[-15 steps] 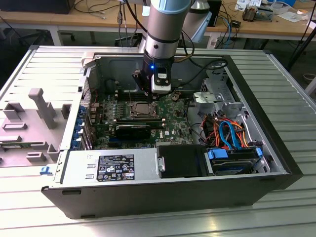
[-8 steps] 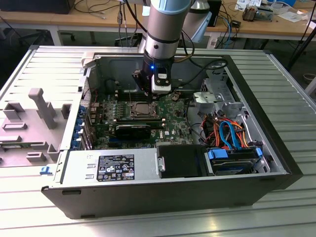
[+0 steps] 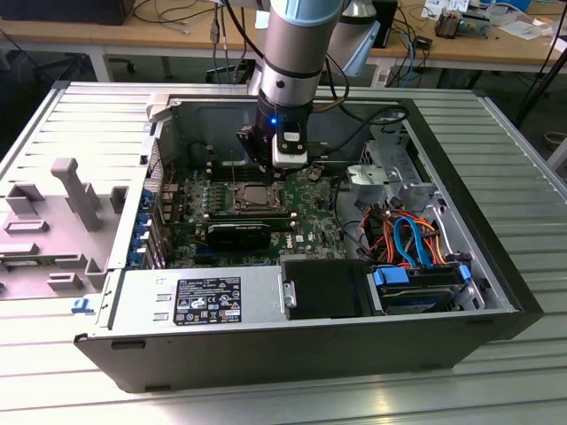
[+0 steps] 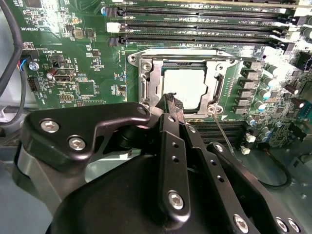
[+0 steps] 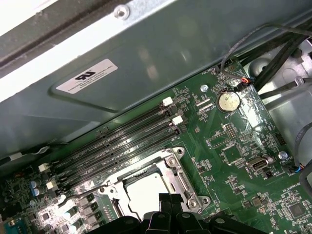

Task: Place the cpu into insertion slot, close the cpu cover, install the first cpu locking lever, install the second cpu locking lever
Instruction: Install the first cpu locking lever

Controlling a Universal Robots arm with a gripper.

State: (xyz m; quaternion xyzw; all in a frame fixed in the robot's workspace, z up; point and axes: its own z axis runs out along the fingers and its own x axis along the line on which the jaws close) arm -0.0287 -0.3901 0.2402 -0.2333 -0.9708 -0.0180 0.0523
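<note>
The cpu (image 4: 187, 87) lies flat in the socket, its silvery top showing through the window of the cpu cover (image 4: 150, 80), which lies down over it. The insertion slot beneath is hidden by the chip and the cover. My gripper (image 4: 172, 103) is shut, its black fingertips together at the edge of the cover's window, holding nothing I can see. A thin wire lever (image 4: 222, 132) angles away from one socket corner. In the exterior view the gripper (image 3: 268, 179) hangs over the cpu (image 3: 257, 197) inside the open computer case. In the first wrist view the fingertips (image 5: 165, 200) sit at the edge of the cpu (image 5: 145, 191).
Long black memory slots (image 4: 195, 29) run beside the socket. The case wall (image 5: 146, 63) stands close behind them. A black card (image 3: 239, 235), the power supply (image 3: 199, 301) and a bundle of coloured cables (image 3: 407, 235) crowd the case around the board.
</note>
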